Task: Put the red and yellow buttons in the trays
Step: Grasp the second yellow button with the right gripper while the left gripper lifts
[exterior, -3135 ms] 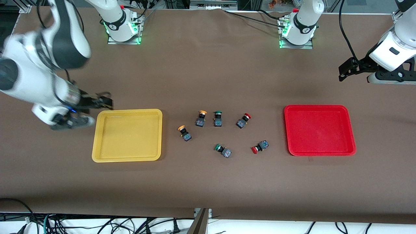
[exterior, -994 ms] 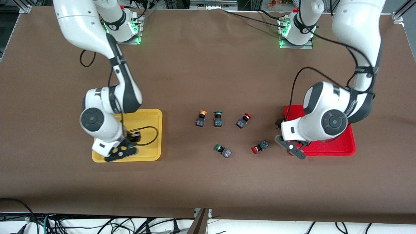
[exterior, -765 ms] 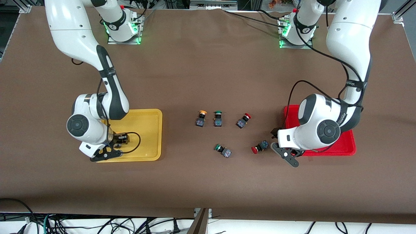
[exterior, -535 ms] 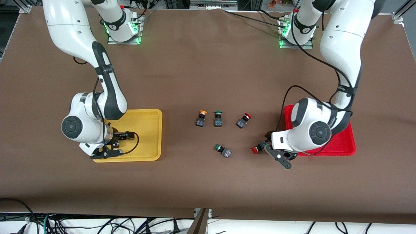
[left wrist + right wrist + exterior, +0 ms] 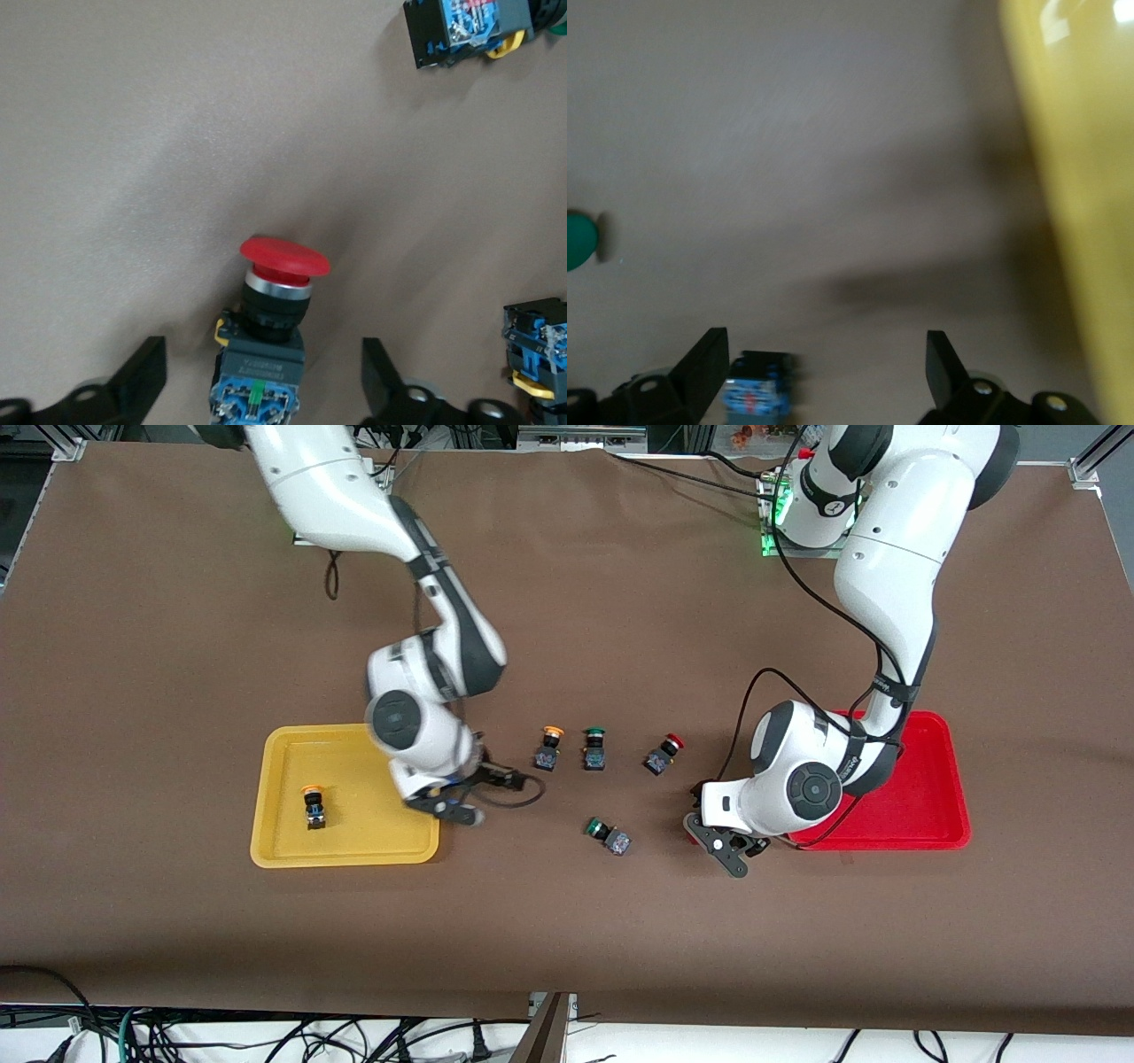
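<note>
The yellow tray (image 5: 282, 841) holds one orange-yellow button (image 5: 312, 804). My right gripper (image 5: 483, 791) is open and empty, low over the table between that tray and the second orange-yellow button (image 5: 547, 747). Its wrist view shows the open gripper (image 5: 824, 359) with a dark, blue-based button body (image 5: 757, 391) beside one finger. My left gripper (image 5: 722, 841) is open beside the red tray (image 5: 939, 815) and hides a red button in the front view. In the left wrist view that red button (image 5: 275, 301) lies between the open gripper's (image 5: 264, 365) fingers, untouched. The other red button (image 5: 664, 754) lies nearer the arm bases.
Two green-capped buttons lie among the others, one (image 5: 594, 748) beside the orange-yellow one, one (image 5: 608, 836) nearer the front camera. The left wrist view shows two more button bodies (image 5: 461, 31) (image 5: 536, 345) close by. The yellow tray's rim (image 5: 1081, 177) is beside my right gripper.
My right gripper has left the orange-yellow button in the yellow tray and swung toward the loose buttons. My left gripper has moved from the red tray's edge to over the nearer red button.
</note>
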